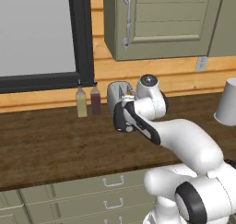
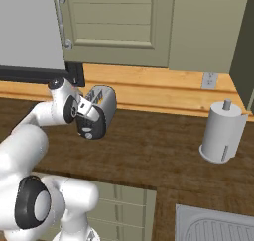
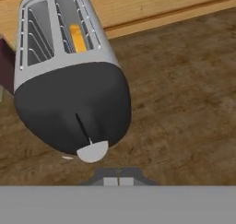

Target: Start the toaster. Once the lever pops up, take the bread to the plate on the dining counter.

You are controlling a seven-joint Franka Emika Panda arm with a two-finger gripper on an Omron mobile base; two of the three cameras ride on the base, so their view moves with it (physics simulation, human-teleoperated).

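At the far left of the left base view a dark-framed window stands above the wooden surface, and below its right corner two slim bottles stand side by side against the wall, a pale one and a dark red one. Just right of them sits the toaster, its chrome body near the wall and its black end face turned toward the arm. In the hand view the toaster lies close ahead, two slots on top, with the bread showing as an orange-tan strip down inside the right slot. The lever is a pale grey tab at the low end of the slit in the black face. The hand is fully closed with nothing between its fingers, the tips pressed together above the lever. Further right, in the right base view, a paper towel roll stands on the surface, with a sink at the lower right corner.
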